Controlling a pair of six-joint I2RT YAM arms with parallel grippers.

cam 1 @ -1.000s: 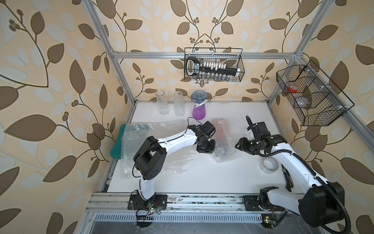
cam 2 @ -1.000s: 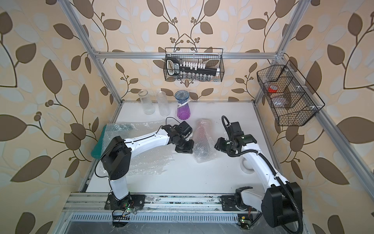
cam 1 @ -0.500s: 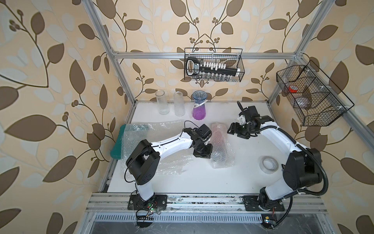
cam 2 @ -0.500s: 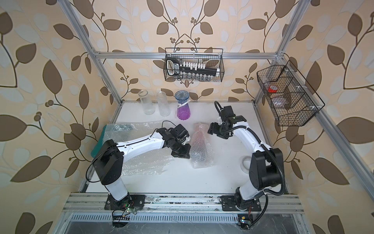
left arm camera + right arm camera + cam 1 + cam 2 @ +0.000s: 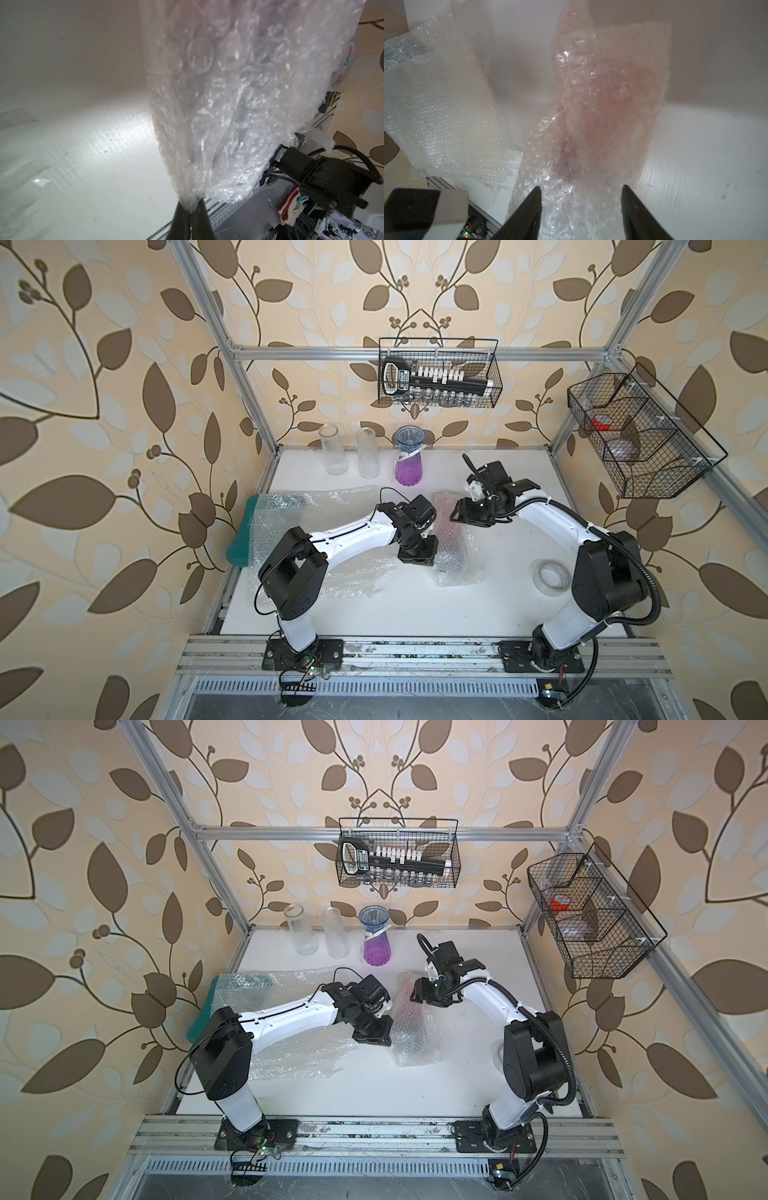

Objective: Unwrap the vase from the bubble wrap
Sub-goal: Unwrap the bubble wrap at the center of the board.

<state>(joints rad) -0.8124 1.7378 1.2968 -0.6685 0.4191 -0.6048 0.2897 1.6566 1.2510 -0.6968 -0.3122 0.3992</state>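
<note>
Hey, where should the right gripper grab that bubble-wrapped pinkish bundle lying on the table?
Probably the far end of the clear bubble-wrap bundle, coming in from the right across its length. There the crinkled wrap lies loose beyond the pink core, between the jaws of the open right gripper, opposite the edge the left gripper pinches.
</note>
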